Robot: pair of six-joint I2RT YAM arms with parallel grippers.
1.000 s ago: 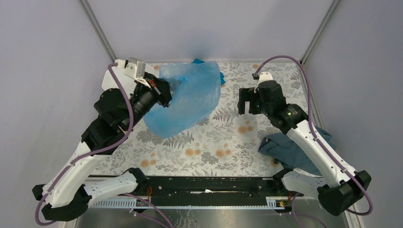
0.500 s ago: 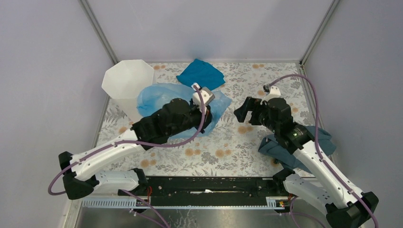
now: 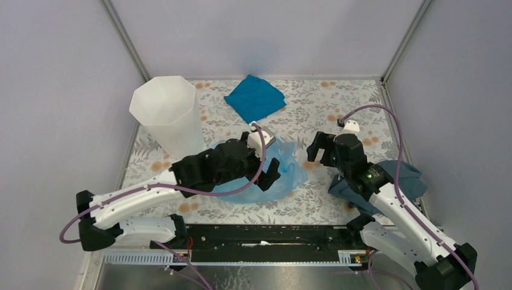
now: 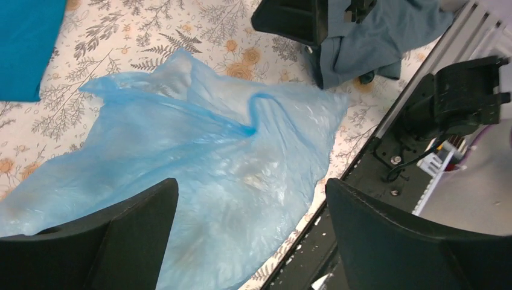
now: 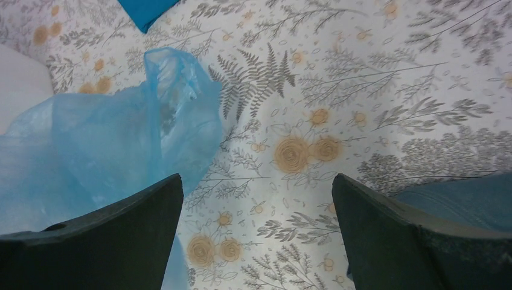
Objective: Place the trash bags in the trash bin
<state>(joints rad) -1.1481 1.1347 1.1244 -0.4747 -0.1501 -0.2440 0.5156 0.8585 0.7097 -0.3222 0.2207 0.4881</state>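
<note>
One trash bag lies slack and crumpled on the table, outside the trash bin, which stands upright at the far left. Left tool hangs well above the film, jaws spread wide and gripping nothing, likely poised for a pinch. Right tool is equally wide and empty, hovering beside the bag's right edge, perhaps to assist.

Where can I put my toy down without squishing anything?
The best bare spot on the table is the far right corner, between the teal cloth and the right wall. There is also a narrower gap between the bin and that cloth. The middle and near right are crowded: the left arm hangs over the bag, the right arm over the grey cloth.
</note>
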